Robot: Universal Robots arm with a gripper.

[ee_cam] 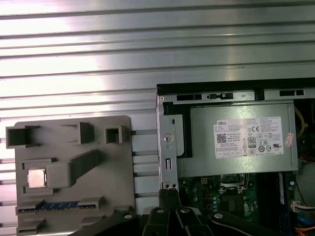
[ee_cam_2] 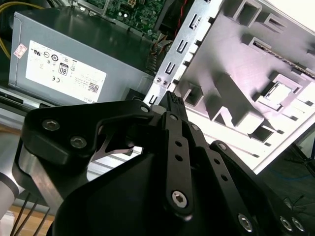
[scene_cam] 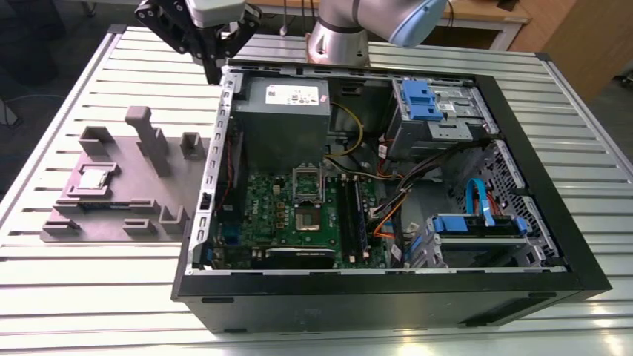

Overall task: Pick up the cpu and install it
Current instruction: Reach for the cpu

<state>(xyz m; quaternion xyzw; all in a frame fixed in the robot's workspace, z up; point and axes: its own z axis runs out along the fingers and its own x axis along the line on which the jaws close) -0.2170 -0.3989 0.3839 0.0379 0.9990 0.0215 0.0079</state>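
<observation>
Fingers (ee_cam_2: 172, 105) clenched on nothing, hovering by rear corner of pc case (scene_cam: 396, 297), upper left of exterior view. Cpu (scene_cam: 96, 179) seated in grey fixture tray (scene_cam: 133, 185) on desk (scene_cam: 59, 297), left of frame, well apart from fingers. Risks: clipping tray posts on approach; off-centre grip tilting chip, dropping it onto motherboard (scene_cam: 296, 215).

You're in robotics lab or assembly test cell. Slotted aluminium bench (scene_cam: 89, 81) under everything. In exterior view, robot arm base (scene_cam: 336, 41) stands at 12 o'clock of opened computer case (scene_cam: 346, 297), grey fixture tray (scene_cam: 183, 182) at 9 o'clock. Wooden desk (scene_cam: 494, 13) behind, 1 o'clock.
</observation>
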